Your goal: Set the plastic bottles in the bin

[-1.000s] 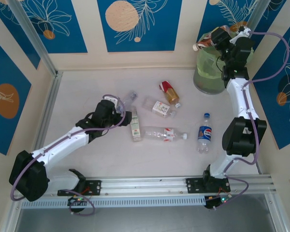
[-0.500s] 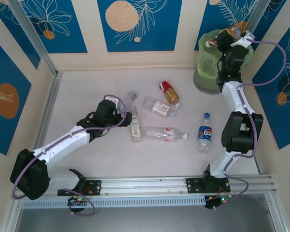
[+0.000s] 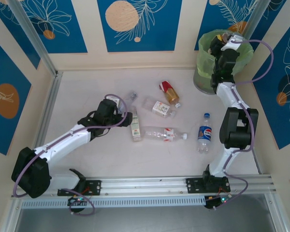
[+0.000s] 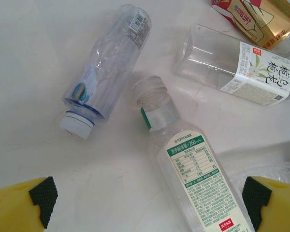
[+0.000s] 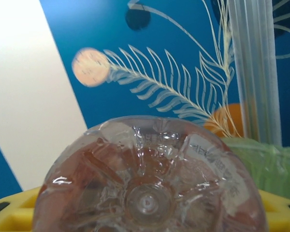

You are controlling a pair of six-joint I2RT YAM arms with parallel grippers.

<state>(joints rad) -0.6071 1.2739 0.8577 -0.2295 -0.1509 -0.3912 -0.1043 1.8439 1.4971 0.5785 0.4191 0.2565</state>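
White table [image 3: 87, 87], six plastic bottles [image 3: 204, 133] strewn left of the bin [image 3: 202, 77].
Seventh bottle [image 5: 150, 183] clamped above it by right gripper [image 3: 219, 43]; left gripper [image 3: 128, 119] spread open.

The white table [image 4: 34, 58] is lit brightly and evenly, and soft shadows are cast beside the shiny plastic bottles [image 4: 106, 63].

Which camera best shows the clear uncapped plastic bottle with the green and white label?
Left wrist: the clear uncapped plastic bottle lies close up, threaded neck and label print sharp. Top external shows it small, label unreadable.
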